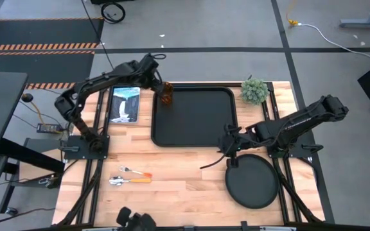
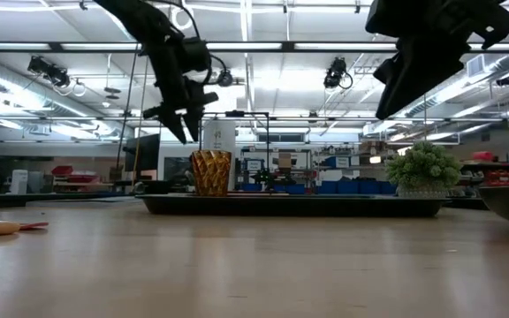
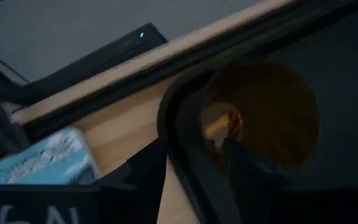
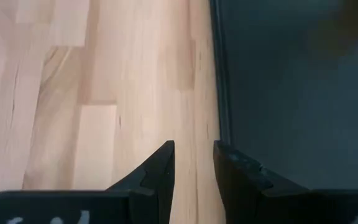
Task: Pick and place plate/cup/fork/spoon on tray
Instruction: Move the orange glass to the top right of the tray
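The amber cup (image 1: 166, 95) stands upright on its base in the far left corner of the black tray (image 1: 198, 125); it also shows in the low view (image 2: 210, 172). My left gripper (image 2: 182, 124) is open, just above the cup and to its left, and touches nothing; in the left wrist view (image 3: 191, 162) its fingers stand apart over the tray's rim. My right gripper (image 1: 227, 149) is raised over the table between the tray and the round black plate (image 1: 252, 183); its fingers (image 4: 194, 155) are a little apart and empty. The fork (image 1: 137, 172) and the spoon (image 1: 124, 181) lie at the near left.
A blue-white picture card (image 1: 125, 104) lies left of the tray, under my left arm. A green potted plant (image 1: 255, 90) stands at the tray's far right corner. Bare wood lies between the cutlery and the plate.
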Action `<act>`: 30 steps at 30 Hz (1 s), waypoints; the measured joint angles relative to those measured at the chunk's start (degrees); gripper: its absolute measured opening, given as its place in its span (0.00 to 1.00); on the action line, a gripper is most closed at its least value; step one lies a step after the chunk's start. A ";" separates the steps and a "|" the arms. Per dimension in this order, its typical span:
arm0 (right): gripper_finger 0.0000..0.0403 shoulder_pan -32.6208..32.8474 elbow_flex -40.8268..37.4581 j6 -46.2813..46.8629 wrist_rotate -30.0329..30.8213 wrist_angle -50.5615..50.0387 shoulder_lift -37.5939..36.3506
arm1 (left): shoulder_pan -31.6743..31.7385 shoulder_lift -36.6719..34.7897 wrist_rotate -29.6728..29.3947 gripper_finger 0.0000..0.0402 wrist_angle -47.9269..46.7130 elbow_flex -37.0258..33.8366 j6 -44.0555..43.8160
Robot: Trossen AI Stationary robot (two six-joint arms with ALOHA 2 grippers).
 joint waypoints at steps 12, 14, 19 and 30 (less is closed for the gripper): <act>0.29 1.06 -0.02 0.63 0.63 1.01 0.50 | 1.55 3.14 3.52 0.42 1.92 0.02 0.27; 0.29 1.06 -0.02 0.63 0.63 1.42 0.50 | 1.42 3.24 3.70 0.42 1.64 0.02 0.27; 0.29 1.06 -0.02 0.63 0.63 1.66 0.50 | 0.86 3.24 3.72 0.41 1.68 0.02 0.25; 0.29 1.06 0.01 1.10 0.58 2.04 0.50 | -0.09 5.86 2.30 0.29 2.39 0.02 1.28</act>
